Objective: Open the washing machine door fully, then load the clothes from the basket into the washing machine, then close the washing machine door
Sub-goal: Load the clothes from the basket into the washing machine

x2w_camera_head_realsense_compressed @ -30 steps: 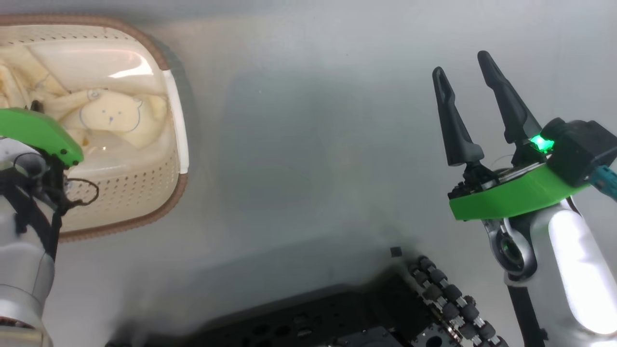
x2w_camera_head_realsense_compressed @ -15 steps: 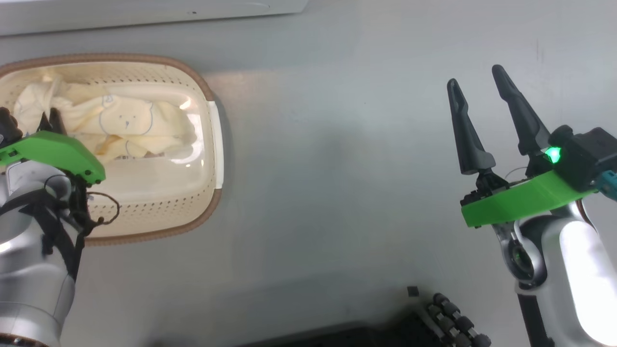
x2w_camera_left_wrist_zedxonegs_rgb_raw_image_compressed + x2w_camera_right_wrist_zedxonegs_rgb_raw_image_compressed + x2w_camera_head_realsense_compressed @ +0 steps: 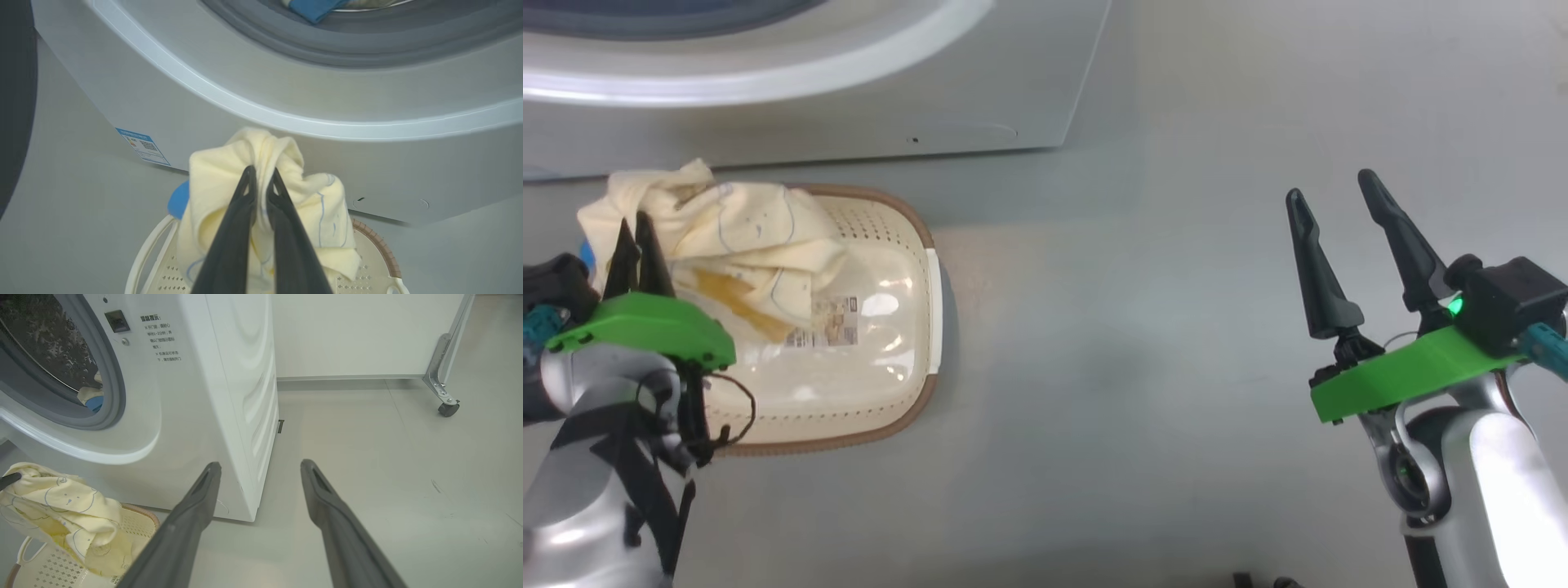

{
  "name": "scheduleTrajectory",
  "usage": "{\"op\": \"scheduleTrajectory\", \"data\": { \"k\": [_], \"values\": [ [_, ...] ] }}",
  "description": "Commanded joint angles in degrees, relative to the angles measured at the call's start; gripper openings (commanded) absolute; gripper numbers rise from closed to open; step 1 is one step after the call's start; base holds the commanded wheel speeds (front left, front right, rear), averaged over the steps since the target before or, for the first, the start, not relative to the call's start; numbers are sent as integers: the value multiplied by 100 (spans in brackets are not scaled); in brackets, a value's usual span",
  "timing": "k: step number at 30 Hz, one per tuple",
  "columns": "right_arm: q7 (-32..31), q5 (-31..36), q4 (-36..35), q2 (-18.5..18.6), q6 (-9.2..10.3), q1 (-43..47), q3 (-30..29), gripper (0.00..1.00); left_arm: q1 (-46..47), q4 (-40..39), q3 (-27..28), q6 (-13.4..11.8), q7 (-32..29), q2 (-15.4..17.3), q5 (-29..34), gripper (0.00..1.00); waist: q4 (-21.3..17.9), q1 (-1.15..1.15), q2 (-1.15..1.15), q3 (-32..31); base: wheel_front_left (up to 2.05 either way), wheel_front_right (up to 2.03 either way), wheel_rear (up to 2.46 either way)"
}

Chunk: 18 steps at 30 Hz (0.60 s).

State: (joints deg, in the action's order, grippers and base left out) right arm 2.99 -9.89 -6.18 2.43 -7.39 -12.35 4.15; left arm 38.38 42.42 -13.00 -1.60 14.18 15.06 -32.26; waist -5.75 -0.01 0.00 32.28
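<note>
Grey floor (image 3: 1143, 343), cream basket (image 3: 866, 412), white washing machine (image 3: 980, 98) on it

1. So the left tool (image 3: 636, 227) sat at the lower left of the head view, its two dark fingers pinched nearly shut with a fold of the clothes (image 3: 212, 175) caught between them.
2. Behind it was a green wrist plate (image 3: 645, 327) on a silver forearm (image 3: 588, 506) that came up from the bottom corner.
3. The right tool (image 3: 1329, 188) hung at the lower right with its fingers spread wide, pointing up and leaning a bit left, gripping nothing.
4. The right forearm (image 3: 1494, 490) was pale, and a green light (image 3: 1454, 306) glowed by the wrist.
</note>
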Motion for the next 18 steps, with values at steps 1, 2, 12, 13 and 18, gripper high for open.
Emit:
{"op": "scheduleTrajectory", "data": {
  "k": [1,2,12,13,18],
  "values": [
    [-24,10,-146,44,-10,118,85,100,-168,-342,257,-65,81,305,118,0,23,1,0,-328,0,0,0],
    [-25,0,-119,44,-10,136,93,100,-306,-504,300,-90,81,322,182,0,6,1,0,-435,0,0,0],
    [-128,-7,13,44,-10,562,16,100,-1806,-2071,649,-506,73,447,467,0,-12,1,0,-1478,0,0,0],
    [-138,2,12,44,-10,604,10,100,-1927,-2210,649,-554,58,450,474,0,-3,1,0,-1563,0,0,0],
    [-206,37,-1,44,-10,796,8,100,-2498,-2898,601,-768,-114,464,520,0,62,1,0,-1976,0,0,0]
  ]
}}
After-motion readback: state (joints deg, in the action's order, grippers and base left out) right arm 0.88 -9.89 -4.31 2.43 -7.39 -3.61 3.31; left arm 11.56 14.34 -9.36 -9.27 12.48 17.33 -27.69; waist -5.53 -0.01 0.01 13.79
